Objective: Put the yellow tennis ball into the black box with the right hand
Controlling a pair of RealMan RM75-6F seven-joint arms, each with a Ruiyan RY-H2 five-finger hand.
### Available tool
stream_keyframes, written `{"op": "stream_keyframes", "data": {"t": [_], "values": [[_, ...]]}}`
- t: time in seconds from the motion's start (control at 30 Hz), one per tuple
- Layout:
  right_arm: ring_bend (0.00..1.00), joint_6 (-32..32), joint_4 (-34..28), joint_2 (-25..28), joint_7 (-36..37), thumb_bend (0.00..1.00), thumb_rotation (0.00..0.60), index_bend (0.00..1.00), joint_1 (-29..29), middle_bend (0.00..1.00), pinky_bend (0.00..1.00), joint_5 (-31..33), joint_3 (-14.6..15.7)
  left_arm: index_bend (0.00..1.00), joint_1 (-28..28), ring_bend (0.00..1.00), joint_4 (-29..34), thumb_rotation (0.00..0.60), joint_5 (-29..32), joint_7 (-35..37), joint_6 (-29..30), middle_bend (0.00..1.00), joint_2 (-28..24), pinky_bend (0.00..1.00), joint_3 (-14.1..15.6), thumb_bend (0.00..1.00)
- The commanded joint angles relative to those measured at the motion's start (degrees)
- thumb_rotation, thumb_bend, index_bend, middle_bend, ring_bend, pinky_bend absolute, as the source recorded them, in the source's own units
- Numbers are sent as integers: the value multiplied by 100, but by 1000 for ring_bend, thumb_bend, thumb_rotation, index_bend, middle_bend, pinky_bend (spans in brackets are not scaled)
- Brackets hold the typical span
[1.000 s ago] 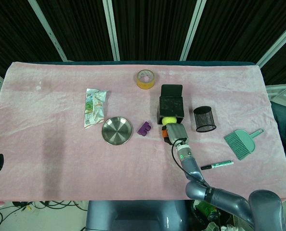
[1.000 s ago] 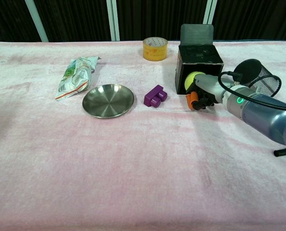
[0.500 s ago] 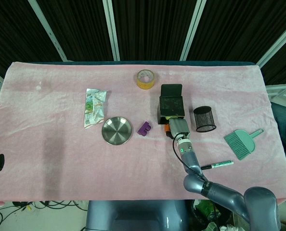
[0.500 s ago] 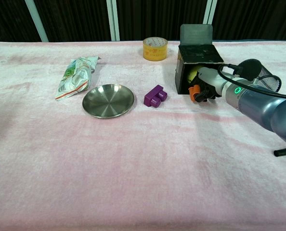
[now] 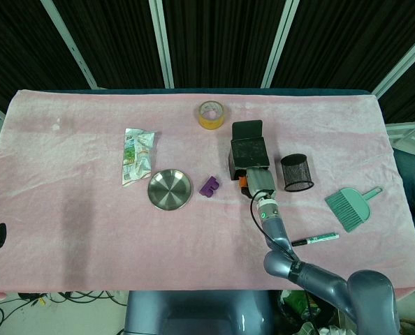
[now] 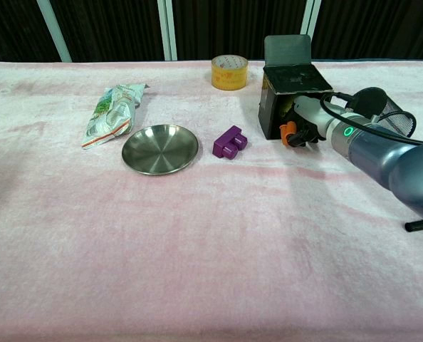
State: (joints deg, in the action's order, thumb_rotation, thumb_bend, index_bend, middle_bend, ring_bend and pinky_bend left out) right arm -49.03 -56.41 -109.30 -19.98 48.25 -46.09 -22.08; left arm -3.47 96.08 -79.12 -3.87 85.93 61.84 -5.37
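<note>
Pink cloth covers the worktop point(image 6: 197, 235), wide and bare along its near edge. At the mouth of the black cardboard box point(image 6: 291, 89) on its side, the right hand point(image 6: 302, 122) reaches in; the yellow tennis ball point(image 6: 288, 107) barely shows inside, and I cannot tell whether it is gripped. Beside them lies a black mesh cup point(image 5: 296, 172).

This is looking like a robot test lab rather than a home. A wide bench point(image 5: 68, 230) is sitting draped in a pink fleecy cloth, backed by black ribbed wall panels point(image 5: 110, 42) split by pale metal struts point(image 5: 162, 42). Loose cables point(image 5: 61, 299) are trailing on the floor under the bench's front edge, and unrelated small props are lying scattered across the cloth.
</note>
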Motion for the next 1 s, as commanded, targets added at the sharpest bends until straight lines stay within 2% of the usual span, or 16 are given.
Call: {"op": "stream_keyframes", "data": {"t": [0.03, 0.1, 0.2, 0.3, 0.33, 0.4, 0.47, 0.5, 0.57, 0.67, 0.7, 0.73, 0.83, 0.9, 1.0], "values": [[863, -157, -261, 115, -96, 729, 600, 1000, -111, 861, 1000, -4, 72, 133, -4, 17, 0, 600, -7, -8, -5, 72, 2, 0, 4, 484], [833, -272, -591, 249, -239, 709, 600, 1000, -226, 830, 989, 93, 129, 133, -5, 17, 2, 600, -13, -15, -10, 73, 4, 0, 11, 484], [720, -392, -1358, 582, -531, 670, 600, 969, -440, 683, 891, 375, 247, 133, -6, 17, 5, 600, -20, -28, -16, 73, 7, 0, 20, 485], [520, -390, -2542, 1213, -914, 603, 600, 763, -649, 436, 712, 960, 382, 133, -4, 16, 17, 600, -40, -46, -14, 73, 11, 0, 35, 485], [445, -384, -2827, 1384, -984, 570, 600, 667, -688, 348, 640, 1099, 412, 133, -2, 16, 16, 600, -46, -48, -12, 73, 13, 0, 39, 485], [362, -452, -3608, 1866, -1075, 511, 600, 552, -795, 256, 554, 1340, 457, 133, 2, 17, 18, 600, -62, -51, -5, 72, 16, 0, 48, 485], [241, -589, -4164, 2220, -1045, 377, 600, 389, -922, 137, 423, 1287, 506, 134, 6, 17, 23, 600, -75, -51, 6, 72, 19, 0, 52, 485], [204, -690, -4486, 2427, -993, 337, 600, 343, -1025, 105, 383, 1174, 549, 134, 8, 17, 27, 600, -83, -51, 15, 73, 20, 0, 53, 485], [139, -892, -5123, 2865, -840, 267, 600, 251, -1289, 50, 311, 783, 685, 133, 13, 17, 30, 600, -98, -51, 30, 73, 21, 0, 56, 485], [114, -1162, -5733, 3384, -581, 216, 600, 179, -1689, 17, 270, 3, 950, 133, 13, 17, 25, 600, -104, -53, 34, 72, 21, 0, 57, 485], [108, -1433, -5904, 3577, -506, 205, 600, 167, -1910, 12, 261, -475, 1086, 133, 13, 16, 27, 600, -106, -49, 37, 72, 22, 0, 55, 485], [97, -1910, -6069, 3780, -437, 186, 600, 148, -2266, 6, 248, -1217, 1347, 133, 13, 16, 31, 600, -110, -49, 44, 72, 23, 0, 52, 485], [70, -2592, -5876, 3871, -98, 140, 600, 111, -2784, 0, 227, -2491, 1801, 133, 13, 17, 38, 600, -115, -54, 53, 72, 26, 0, 49, 485], [65, -3292, -5395, 3817, 138, 127, 600, 99, -3221, 0, 218, -3361, 2125, 133, 12, 17, 39, 600, -136, -70, 62, 72, 32, 0, 54, 485], [65, -3937, -4687, 3591, 402, 127, 600, 94, -3600, 0, 215, -4093, 2383, 133, 13, 17, 39, 600, -167, -90, 70, 72, 38, 0, 68, 485]]}}
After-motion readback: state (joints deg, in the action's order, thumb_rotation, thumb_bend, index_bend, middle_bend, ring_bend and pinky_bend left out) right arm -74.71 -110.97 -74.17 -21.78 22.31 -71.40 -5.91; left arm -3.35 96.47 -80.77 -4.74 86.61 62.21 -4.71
